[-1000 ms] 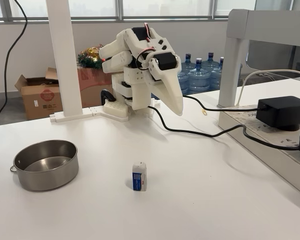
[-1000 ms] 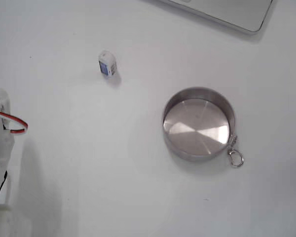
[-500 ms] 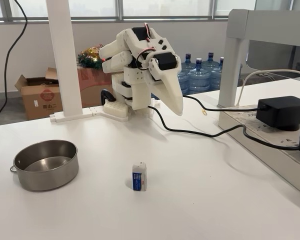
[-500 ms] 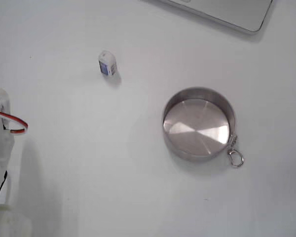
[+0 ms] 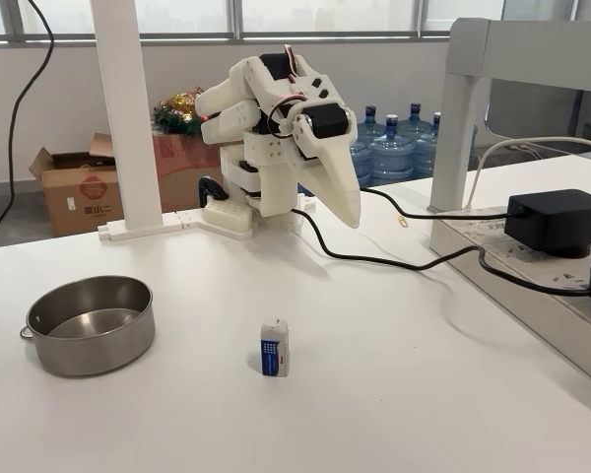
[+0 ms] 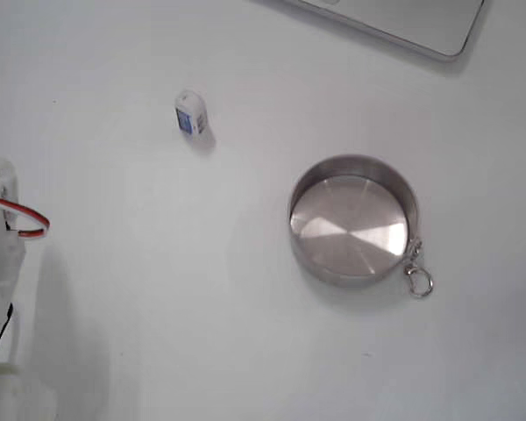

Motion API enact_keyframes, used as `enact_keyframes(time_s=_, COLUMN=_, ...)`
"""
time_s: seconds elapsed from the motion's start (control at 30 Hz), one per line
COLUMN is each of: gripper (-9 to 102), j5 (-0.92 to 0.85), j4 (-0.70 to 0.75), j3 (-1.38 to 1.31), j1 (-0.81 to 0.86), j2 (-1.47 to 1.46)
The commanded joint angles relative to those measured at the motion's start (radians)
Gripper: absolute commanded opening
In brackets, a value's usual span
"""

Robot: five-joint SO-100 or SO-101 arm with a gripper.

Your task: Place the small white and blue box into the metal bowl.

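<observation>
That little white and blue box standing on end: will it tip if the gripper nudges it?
Likely yes: the box stands upright on a narrow end, alone on the smooth white table. It looks tiny beside the bowl, so probably light and easily knocked over or slid. Its flat sides should not roll.

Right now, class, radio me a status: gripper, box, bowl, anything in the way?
Gripper shut, raised, holding nothing. Box upright on table, apart from bowl. Bowl empty. Nothing between them.

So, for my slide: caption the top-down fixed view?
Small white and blue box standing apart from the empty metal bowl.
</observation>
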Motion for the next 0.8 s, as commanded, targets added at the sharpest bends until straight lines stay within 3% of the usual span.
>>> enact_keyframes(time_s=0.0, gripper=-4, j5=0.006, j4=0.002, j3=0.06, j1=-0.002, j2=0.017)
enact_keyframes(time_s=0.77, gripper=-4, j5=0.008, j4=-0.031, j3=0.06, j1=0.02, j2=0.005)
